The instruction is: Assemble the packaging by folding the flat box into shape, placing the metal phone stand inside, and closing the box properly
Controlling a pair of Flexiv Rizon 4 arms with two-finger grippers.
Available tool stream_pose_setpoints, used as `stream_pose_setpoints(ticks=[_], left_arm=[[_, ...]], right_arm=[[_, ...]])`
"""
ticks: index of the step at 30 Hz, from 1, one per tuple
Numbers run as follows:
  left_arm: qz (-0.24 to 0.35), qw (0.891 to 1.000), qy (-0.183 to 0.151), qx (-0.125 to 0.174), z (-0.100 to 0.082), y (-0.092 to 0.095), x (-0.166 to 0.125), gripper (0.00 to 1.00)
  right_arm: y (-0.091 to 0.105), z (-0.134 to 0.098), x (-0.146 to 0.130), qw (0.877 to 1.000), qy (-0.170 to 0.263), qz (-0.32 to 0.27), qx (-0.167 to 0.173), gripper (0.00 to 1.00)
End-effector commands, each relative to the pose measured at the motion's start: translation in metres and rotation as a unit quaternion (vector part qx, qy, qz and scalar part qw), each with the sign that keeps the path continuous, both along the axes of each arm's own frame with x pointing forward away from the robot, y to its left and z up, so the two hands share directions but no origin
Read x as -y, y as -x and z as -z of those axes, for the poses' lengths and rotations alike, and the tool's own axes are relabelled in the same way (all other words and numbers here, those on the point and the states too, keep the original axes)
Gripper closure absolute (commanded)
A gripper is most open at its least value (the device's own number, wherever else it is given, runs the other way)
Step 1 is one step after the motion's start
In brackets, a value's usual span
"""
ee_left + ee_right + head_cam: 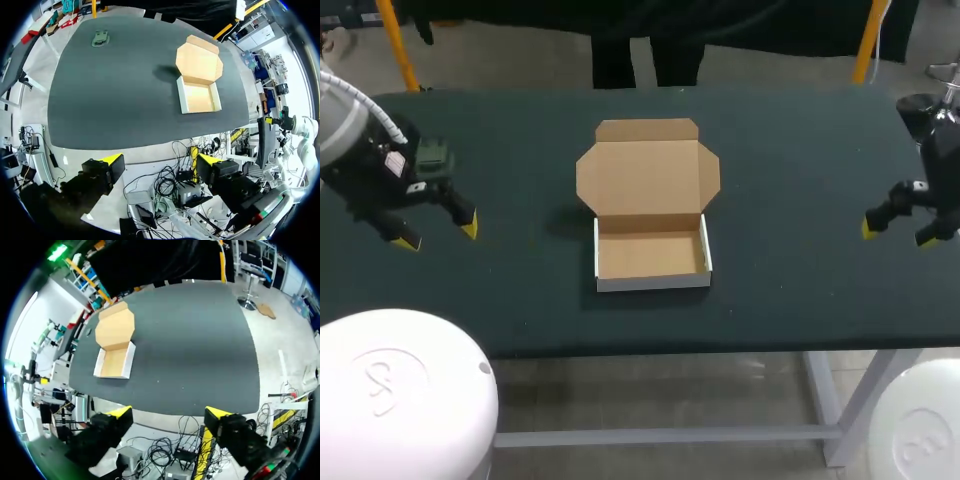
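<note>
The cardboard box (652, 255) sits mid-table, already folded into a shallow tray with white outer walls and a brown inside. Its lid (648, 172) stands open, lying back flat toward 12 o'clock with its side flaps spread. The grey-green metal phone stand (100, 38) lies on the table well apart, around 9 o'clock from the box

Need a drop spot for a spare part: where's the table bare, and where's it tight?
Bare: the table between box and right gripper; also the strip in front of the box. Left is tighter: phone stand sits by the left gripper.
</note>
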State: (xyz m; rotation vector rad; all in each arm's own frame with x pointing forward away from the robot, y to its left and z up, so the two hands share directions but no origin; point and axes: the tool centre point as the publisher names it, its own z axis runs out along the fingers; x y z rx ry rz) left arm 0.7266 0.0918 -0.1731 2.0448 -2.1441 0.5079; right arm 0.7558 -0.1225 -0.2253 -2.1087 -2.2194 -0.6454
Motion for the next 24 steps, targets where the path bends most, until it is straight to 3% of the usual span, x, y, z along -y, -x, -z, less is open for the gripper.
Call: stream_pose_setpoints(ticks=[1,12,24], left_arm=[[-0.002,1.0,-0.004,0.001,-0.001,0.002,0.0,0.0],[0.001,1.0,-0.027,-0.007,0.007,0.002,0.003,0.0],[-0.007,0.999,-0.032,-0.014,0.02,0.002,0.006,0.0]], right_arm=[[0.001,-0.001,0.0,1.0,0.0,0.003,-0.004,0.0],[0.002,-0.004,-0.004,1.0,0.002,-0.004,-0.017,0.0],[-0.011,0.006,-0.01,0.999,-0.022,-0.017,-0.037,0.0]])
